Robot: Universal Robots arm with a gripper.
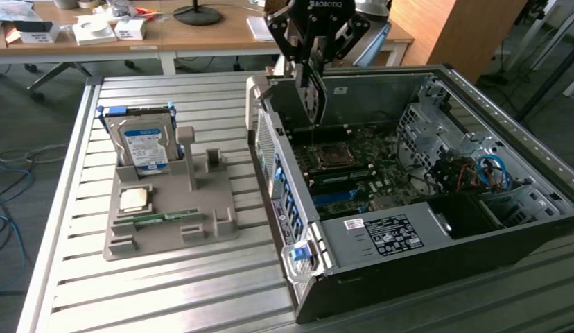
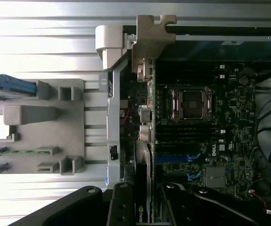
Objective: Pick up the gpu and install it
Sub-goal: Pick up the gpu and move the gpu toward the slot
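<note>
The gpu [image 1: 310, 97] hangs on edge from my gripper [image 1: 312, 64], which is shut on its upper end. It is a thin dark card, held above the far end of the open computer case [image 1: 380, 243], over the motherboard [image 1: 347, 173]. In the wrist view I see the gpu [image 2: 147, 117] edge-on, running from my gripper [image 2: 145, 207] out to its pale metal bracket [image 2: 149, 42]. The bracket sits next to the case's rear wall [image 2: 114, 117]. The card stands above the board and is not seated in a slot.
A grey parts holder [image 1: 171, 208] on the slatted metal table [image 1: 176, 291] carries a blue-labelled hard drive [image 1: 143, 142], a processor chip [image 1: 136, 199] and a green RAM stick [image 1: 157, 220]. Drive cages and cables [image 1: 472, 166] crowd the case's right side. Desks stand behind.
</note>
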